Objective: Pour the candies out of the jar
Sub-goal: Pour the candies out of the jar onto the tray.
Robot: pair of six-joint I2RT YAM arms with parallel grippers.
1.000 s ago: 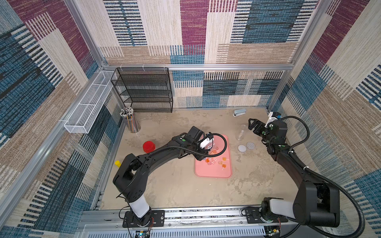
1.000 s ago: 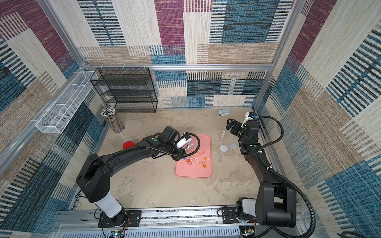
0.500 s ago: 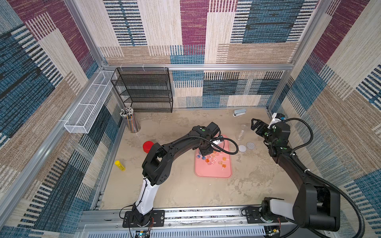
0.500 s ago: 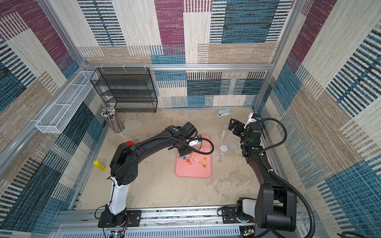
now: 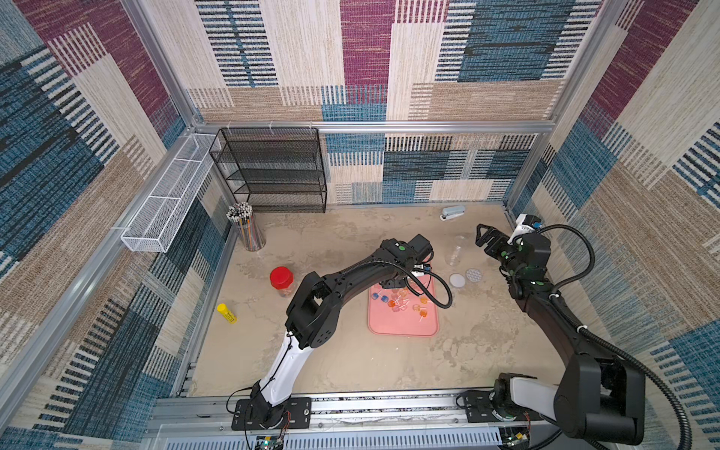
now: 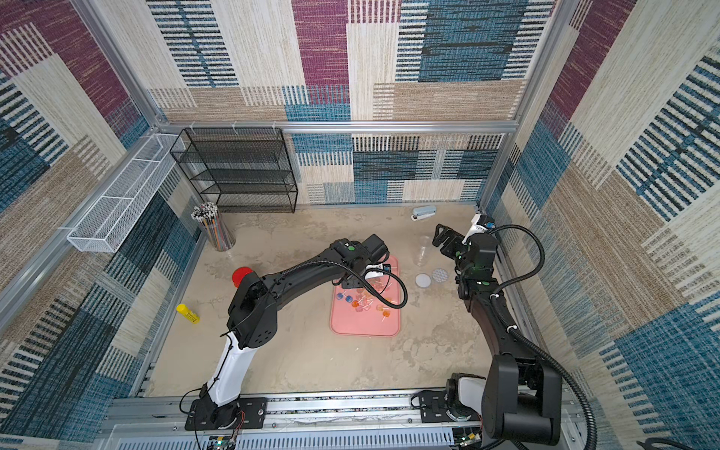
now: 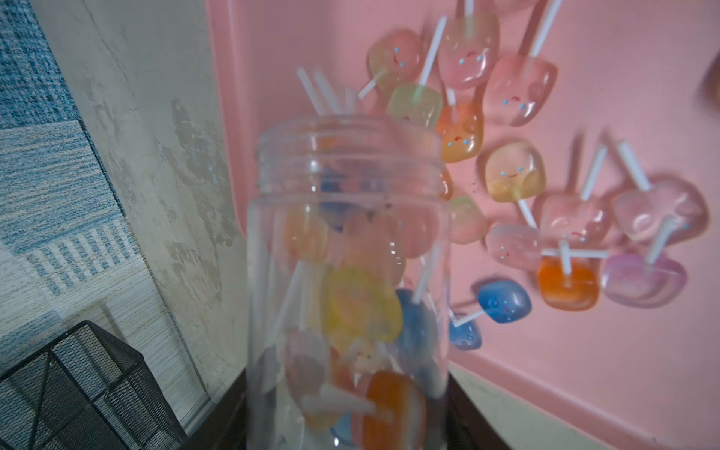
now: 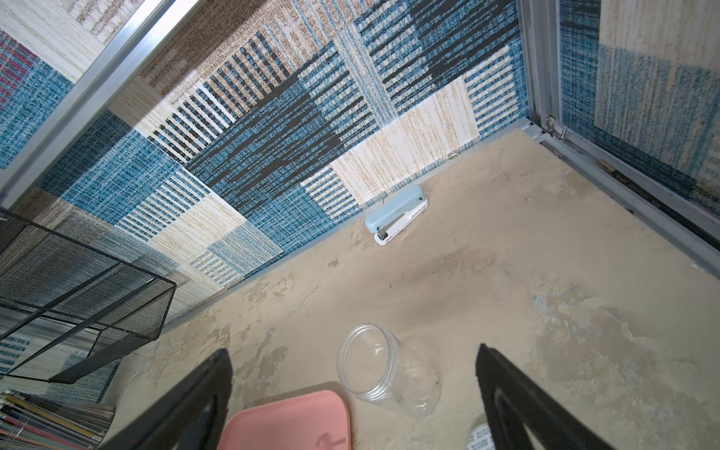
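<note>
- Two arms are over the table.
- The left gripper is over the far end of the tray. Its jaws are closed on the sides of one clear jar.
- The wrist view shows this jar tipped, with its open mouth towards the tray. Several candies are inside it, too blurred to count.
- One pink tray lies in the middle of the table. In the wrist view I count about fourteen candies on it: mostly pink, with two blue, two orange, some yellow or green and one purple. They lie close together just beside the jar mouth, and a few more are hidden behind the jar.
- The right gripper hangs above the table on the right with its jaws wide, holding nothing.
- One empty jar is on the table under it, just beside the tray corner.
- Two round lids lie side by side near the empty jar.
- One red-lid jar stands left of the tray, and one yellow tube lies further left.
- At the back there are one stapler, one pencil cup and one black shelf.
- One white basket hangs on the left wall.
</note>
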